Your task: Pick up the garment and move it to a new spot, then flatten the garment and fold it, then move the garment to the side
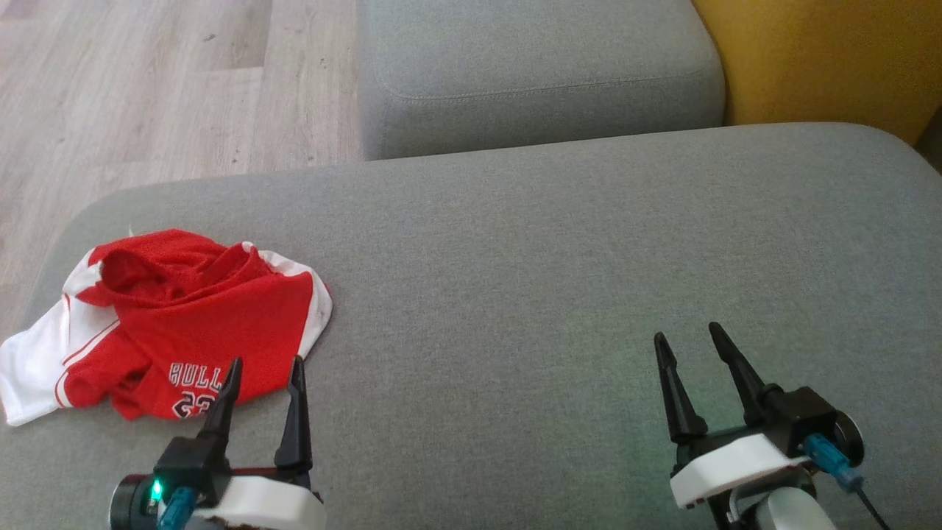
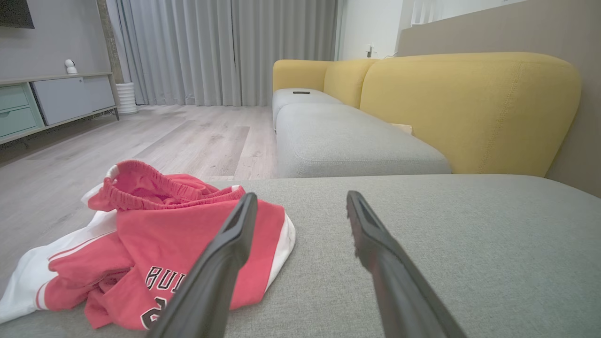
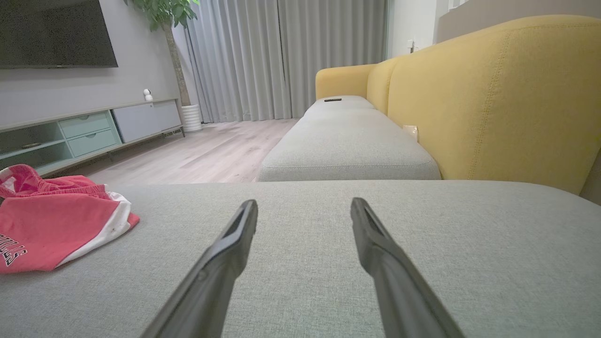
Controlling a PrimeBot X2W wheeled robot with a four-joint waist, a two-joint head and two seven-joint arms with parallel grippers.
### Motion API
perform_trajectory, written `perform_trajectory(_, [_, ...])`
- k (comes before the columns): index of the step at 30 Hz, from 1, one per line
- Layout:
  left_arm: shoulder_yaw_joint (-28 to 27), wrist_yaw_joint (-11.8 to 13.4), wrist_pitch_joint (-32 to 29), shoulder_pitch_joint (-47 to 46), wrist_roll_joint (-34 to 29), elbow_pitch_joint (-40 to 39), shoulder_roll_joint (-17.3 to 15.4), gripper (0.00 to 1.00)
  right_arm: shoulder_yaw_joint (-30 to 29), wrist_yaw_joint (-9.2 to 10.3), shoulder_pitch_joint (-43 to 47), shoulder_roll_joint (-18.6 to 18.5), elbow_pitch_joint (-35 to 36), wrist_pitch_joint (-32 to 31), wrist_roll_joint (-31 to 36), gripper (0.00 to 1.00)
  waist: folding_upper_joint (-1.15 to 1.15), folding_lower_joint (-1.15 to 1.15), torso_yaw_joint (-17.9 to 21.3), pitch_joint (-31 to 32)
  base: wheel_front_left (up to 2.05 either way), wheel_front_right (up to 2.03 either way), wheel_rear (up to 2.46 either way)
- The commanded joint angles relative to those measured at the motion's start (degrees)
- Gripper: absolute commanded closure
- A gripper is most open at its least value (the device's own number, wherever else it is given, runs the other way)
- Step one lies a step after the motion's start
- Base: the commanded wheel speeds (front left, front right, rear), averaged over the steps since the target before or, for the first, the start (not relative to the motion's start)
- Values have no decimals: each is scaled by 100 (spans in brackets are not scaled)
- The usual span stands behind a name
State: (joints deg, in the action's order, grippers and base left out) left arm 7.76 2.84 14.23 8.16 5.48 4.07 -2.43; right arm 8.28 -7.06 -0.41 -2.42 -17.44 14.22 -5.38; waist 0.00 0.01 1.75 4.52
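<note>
A crumpled red and white pair of shorts (image 1: 176, 324) with black lettering lies at the left end of the grey cushion (image 1: 559, 294). My left gripper (image 1: 265, 368) hovers at the garment's near right edge, open and empty, its left finger over the lettering. In the left wrist view the shorts (image 2: 155, 244) lie left of and behind the open left gripper (image 2: 300, 202). My right gripper (image 1: 684, 335) stands open over bare cushion far to the right. From the right wrist the shorts (image 3: 56, 220) lie at the far left, well apart from the right gripper (image 3: 304, 206).
A second grey seat cushion (image 1: 537, 73) lies beyond the one in use, with a yellow backrest (image 1: 831, 59) on the right. Wooden floor (image 1: 147, 96) lies past the cushion's left edge. A TV cabinet (image 3: 89, 131) and curtains (image 3: 281, 56) stand across the room.
</note>
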Motion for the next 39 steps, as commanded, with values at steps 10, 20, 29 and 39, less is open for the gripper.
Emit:
perform_trajectory(10, [-147, -23, 77, -217, -32, -110, -44, 0, 171, -43, -305, -46, 181, 78, 96, 0, 0, -1, -53, -36, 0, 0, 0])
perform_trajectory(20, [-276, 86, 77, -239, -51, -97, -44, 0, 223, -43, -183, -46, 243, 78, 122, 0, 0, -1, -553, -64, 0, 0, 0])
perform_trajectory(29, [-441, 139, 77, -238, -258, -272, -51, 0, 201, -43, -149, -46, 270, 78, 71, 0, 0, -1, -1405, -169, 0, 0, 0])
perform_trajectory(39, [-783, 220, 77, -151, -164, -432, -48, 0, 60, -43, -88, -45, 285, 78, 54, 0, 0, -1, -2098, -216, 0, 0, 0])
